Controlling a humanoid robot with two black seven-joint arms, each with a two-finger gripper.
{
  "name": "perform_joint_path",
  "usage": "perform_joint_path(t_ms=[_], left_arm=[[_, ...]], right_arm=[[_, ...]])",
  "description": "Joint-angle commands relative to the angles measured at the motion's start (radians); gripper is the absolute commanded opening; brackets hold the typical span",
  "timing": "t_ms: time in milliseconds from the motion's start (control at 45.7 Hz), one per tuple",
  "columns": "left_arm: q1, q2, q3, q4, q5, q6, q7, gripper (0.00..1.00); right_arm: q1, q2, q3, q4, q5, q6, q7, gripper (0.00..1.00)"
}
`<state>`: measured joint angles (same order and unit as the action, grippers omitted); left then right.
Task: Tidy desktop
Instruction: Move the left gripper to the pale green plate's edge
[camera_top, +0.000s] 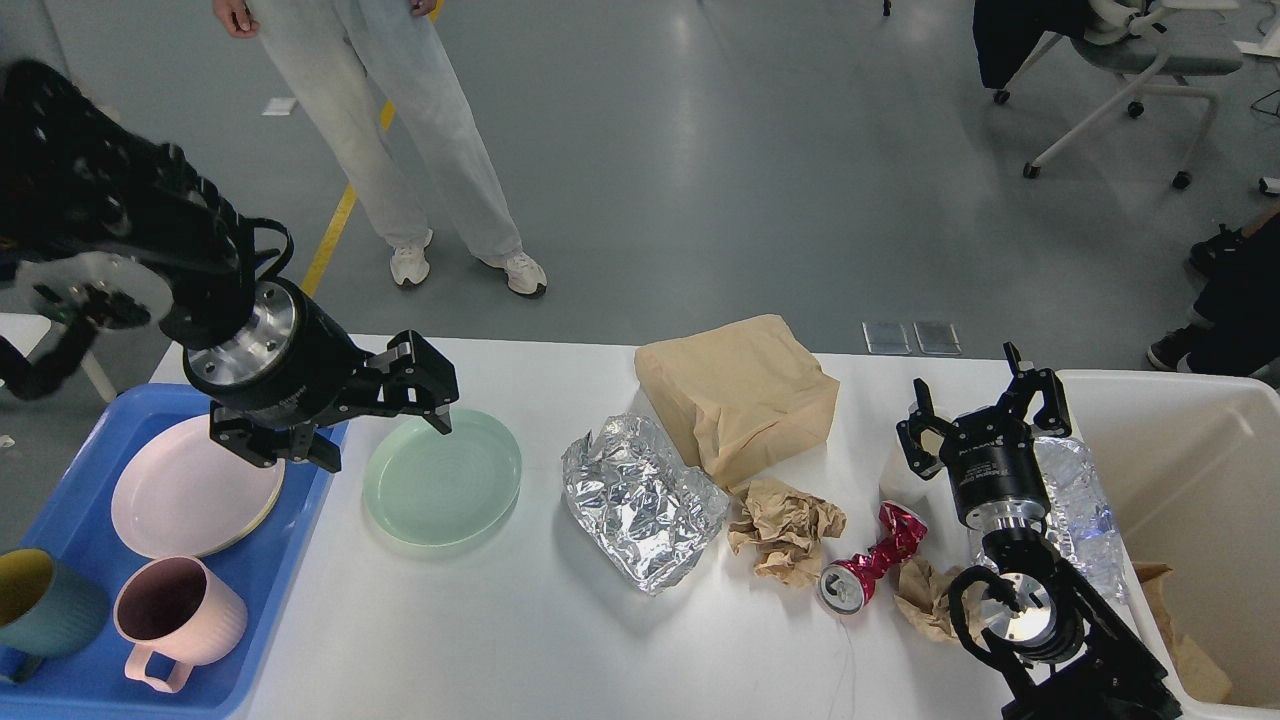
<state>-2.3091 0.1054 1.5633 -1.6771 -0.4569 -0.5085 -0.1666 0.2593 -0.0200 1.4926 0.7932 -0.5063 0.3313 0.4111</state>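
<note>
Desktop (480, 640) is white and wide, right below my arms. My left gripper (375, 425) is wide open, hanging above the green plate's (443, 480) rim beside the blue tray (60, 480). My right gripper (985, 410) is open too, just by the white bin (1180, 430), with a crushed bottle (1085, 510) behind it.

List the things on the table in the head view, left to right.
Teal cup → pink mug → pink plate → green plate → foil → paper bag → crushed can → bin.
</note>
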Motion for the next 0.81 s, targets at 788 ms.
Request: perform_joint_path(t_ms=[788], left_arm=[[0.933,0.146,-0.353,0.554,-0.353,0.496,0.027,0.92]], right_arm=[[0.000,0.000,0.000,0.000,0.000,0.000,0.000,1.00]])
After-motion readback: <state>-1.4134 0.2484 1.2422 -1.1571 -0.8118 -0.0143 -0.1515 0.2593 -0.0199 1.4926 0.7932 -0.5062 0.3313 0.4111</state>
